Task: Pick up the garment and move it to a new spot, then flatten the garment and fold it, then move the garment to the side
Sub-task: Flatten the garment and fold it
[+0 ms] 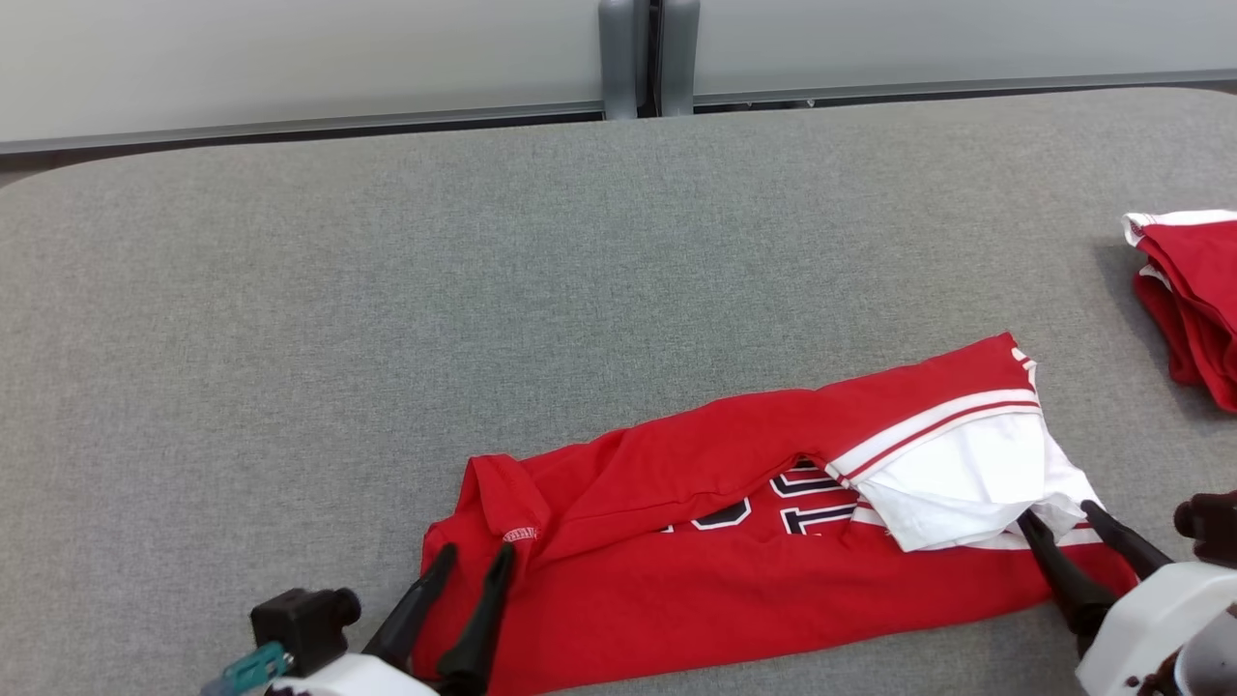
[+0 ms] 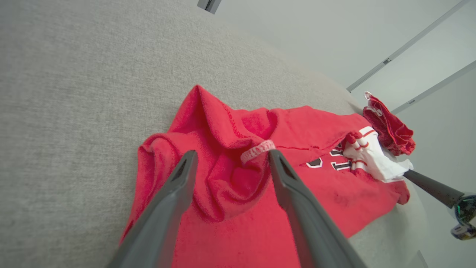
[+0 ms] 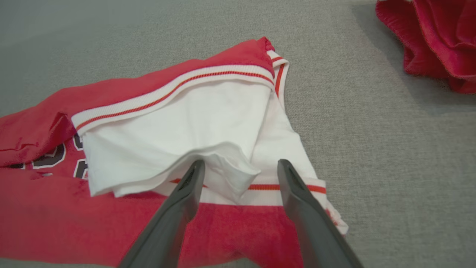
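Lying lengthwise left-to-right, the garment [image 1: 676,590] points its white end right.

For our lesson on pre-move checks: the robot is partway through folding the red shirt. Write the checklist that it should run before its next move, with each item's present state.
1. The left gripper is open, astride the red end: ok.
2. The right gripper is open at the white end: ok.
3. The garment lies flat: not ok, bunched at the red end, white part rumpled.
4. Bare table beyond the garment: ok.
5. The other red pile lies apart from the garment: ok.
6. The fingers touch cloth: cannot tell.
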Motion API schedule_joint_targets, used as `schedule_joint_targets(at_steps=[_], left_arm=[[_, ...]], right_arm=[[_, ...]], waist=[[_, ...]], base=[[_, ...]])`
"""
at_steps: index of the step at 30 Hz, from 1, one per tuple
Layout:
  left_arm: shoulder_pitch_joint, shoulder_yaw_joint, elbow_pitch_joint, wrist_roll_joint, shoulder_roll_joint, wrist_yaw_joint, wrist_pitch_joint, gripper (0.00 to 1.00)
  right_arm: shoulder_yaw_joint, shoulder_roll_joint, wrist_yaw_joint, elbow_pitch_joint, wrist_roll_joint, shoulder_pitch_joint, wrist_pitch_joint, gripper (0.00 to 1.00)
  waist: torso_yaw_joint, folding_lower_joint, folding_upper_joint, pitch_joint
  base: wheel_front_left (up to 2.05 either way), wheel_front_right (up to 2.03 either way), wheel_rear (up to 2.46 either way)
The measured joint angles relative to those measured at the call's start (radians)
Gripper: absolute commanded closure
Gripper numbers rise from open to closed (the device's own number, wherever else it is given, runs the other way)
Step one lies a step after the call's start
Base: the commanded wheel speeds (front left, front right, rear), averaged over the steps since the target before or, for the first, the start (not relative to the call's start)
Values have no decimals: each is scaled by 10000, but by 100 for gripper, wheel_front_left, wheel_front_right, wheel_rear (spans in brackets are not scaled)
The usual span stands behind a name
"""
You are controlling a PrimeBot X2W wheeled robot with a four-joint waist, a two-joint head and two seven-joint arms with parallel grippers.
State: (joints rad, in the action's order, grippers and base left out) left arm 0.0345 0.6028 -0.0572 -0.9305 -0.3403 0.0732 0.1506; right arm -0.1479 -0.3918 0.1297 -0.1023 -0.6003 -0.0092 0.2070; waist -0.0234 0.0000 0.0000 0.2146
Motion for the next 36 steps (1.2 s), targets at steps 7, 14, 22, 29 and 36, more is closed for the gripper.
schedule_joint_targets(at_steps=[7,14,22,29,36], left_arm=[[-775,-886,194,500,138,700,988,0],[-1039,-2146,748,2700,807,955,1112,0],[-1329,-3271,508,4134,2111,115,1110,0],[-1536,-4084,255,4740,2656,-573,1112,0],[-1533,-4548,-38,5001,2874,-1009,1112,0]], right_arm=[[1229,58,0,652,397,-133,290,0],[1544,554,2,454,1381,-1278,1576,0],[1187,696,2,-1329,2435,-1880,2213,0],[1383,443,15,-2125,2961,-2073,2136,0],[721,313,12,-2428,2261,-2348,2621,0]], waist=[[-74,0,0,-156],[123,0,0,157],[615,0,0,527],[798,0,0,550],[797,0,0,583]], base=[[0,0,0],[0,0,0],[0,0,0],[0,0,0],[0,0,0]])
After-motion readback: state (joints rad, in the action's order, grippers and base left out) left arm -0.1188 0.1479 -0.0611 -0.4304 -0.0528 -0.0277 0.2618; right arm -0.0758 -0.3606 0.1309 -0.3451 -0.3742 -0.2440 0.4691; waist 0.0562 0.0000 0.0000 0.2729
